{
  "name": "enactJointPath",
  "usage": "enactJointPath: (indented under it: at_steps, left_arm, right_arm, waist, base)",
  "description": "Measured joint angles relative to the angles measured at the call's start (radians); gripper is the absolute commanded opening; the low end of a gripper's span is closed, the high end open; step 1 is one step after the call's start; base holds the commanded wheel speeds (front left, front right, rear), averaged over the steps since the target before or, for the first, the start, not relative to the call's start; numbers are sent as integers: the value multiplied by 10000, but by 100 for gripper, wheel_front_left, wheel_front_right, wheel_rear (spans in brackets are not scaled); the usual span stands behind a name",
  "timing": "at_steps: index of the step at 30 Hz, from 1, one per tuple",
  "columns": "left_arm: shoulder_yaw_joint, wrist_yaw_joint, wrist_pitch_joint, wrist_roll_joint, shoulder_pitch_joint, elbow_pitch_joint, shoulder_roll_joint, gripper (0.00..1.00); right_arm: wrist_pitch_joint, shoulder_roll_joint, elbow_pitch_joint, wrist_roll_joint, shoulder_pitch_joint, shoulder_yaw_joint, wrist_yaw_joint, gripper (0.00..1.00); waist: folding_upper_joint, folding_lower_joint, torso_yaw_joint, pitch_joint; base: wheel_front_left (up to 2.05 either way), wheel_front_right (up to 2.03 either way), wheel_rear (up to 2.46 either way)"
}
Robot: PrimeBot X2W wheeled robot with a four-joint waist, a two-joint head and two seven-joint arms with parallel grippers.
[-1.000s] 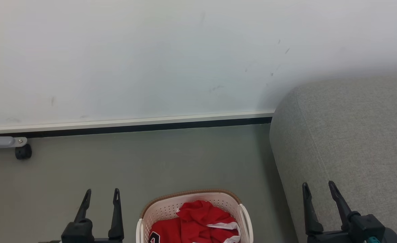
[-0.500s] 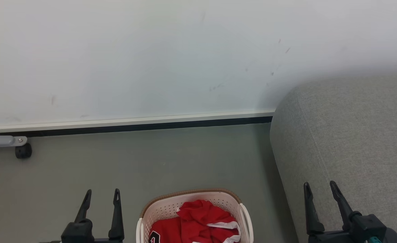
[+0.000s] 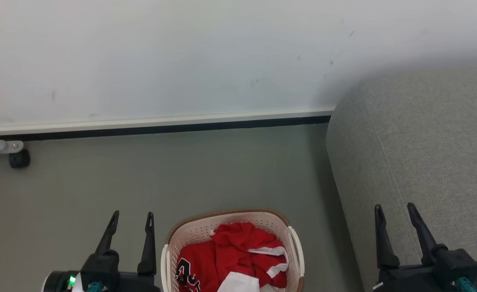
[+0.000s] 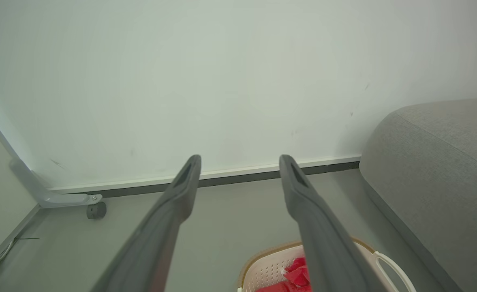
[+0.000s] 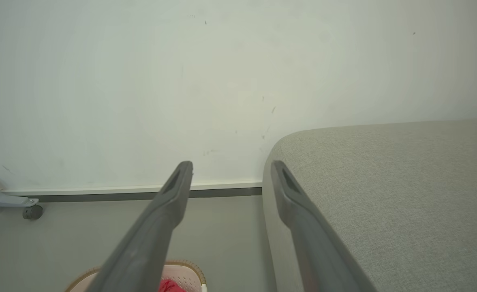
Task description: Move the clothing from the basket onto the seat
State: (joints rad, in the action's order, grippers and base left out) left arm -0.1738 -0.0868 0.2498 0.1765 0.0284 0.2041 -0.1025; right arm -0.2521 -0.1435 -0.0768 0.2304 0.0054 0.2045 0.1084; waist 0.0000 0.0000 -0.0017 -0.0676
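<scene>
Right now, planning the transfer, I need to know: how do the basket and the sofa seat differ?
The basket is small, cream perforated plastic with a brown rim; the seat is far larger, grey fabric. The basket holds the red clothing; none lies on the seat's visible part. Both stand on the grey floor.

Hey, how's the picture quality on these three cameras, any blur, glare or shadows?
Head view: even soft light, basket and clothing sharp, faint shadow on the wall beside the seat. Left wrist view: left pincer soft-edged, wall washed pale. Right wrist view: right pincer equally soft, seat weave crisp, no glare.
</scene>
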Motion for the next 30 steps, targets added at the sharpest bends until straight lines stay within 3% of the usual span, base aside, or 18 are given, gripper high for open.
enactJointPath:
  at_steps: [12, 30]
  left_arm:
    - [-656, 441, 0, -585, 1138, 612, -142, 100]
    - [-1547, 970, -556, -1509, 3221, 2851, -472, 100]
  right_arm:
    - [-4, 25, 631, -244, -815, -151, 2, 100]
    - [-46, 228, 1578, -466, -2546, -90, -119, 100]
  waist:
    - [1, 1, -337, -1552]
    - [2, 1, -1758, -4225]
  base:
    - [0, 0, 0]
    - [0, 0, 0]
